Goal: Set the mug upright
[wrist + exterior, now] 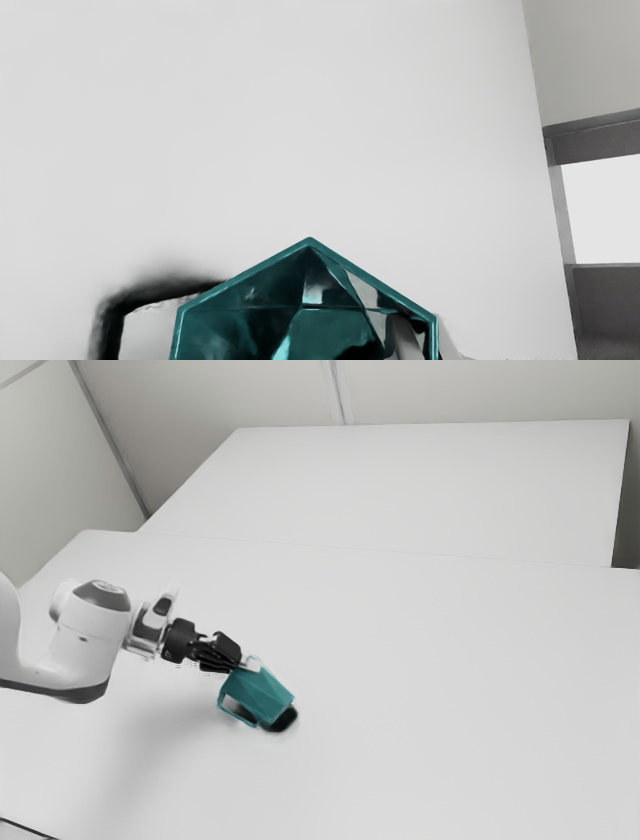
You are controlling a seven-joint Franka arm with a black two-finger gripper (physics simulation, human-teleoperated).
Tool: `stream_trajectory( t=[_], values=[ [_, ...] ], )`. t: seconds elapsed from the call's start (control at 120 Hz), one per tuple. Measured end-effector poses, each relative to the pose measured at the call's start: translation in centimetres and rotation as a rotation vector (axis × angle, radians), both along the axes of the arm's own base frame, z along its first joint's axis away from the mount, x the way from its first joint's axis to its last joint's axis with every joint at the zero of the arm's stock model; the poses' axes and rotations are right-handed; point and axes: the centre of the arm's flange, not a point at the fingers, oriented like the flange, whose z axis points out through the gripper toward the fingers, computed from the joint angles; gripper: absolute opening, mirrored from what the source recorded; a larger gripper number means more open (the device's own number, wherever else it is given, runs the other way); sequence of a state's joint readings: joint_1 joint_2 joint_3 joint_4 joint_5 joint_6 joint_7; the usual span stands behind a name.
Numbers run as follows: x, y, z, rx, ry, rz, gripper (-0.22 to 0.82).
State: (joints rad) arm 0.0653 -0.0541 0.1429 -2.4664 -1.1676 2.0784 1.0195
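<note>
Gripper (431,337) pinched the tilted mug (262,695) by one wall; its off-centre weight risked a swivel, then toppling.

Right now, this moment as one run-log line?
mug: tilted | gripper: shut on mug wall, one finger inside | upright: not yet

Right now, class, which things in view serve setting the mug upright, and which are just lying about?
For the job:
teal, faceted mug, tilted
black two-finger claw at its rim
white, flat near tabletop

Just about:
thin, dark, cable-like strand, exterior view's lower left
white, flat farther tabletop
</note>
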Motion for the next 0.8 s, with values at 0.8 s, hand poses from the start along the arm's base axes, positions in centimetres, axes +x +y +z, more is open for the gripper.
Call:
stream_trajectory(
  t=[0.8],
  values=[
    [12.2,-3.5,9.3,1.045,-0.155,-0.376,-0.18]
  ],
)
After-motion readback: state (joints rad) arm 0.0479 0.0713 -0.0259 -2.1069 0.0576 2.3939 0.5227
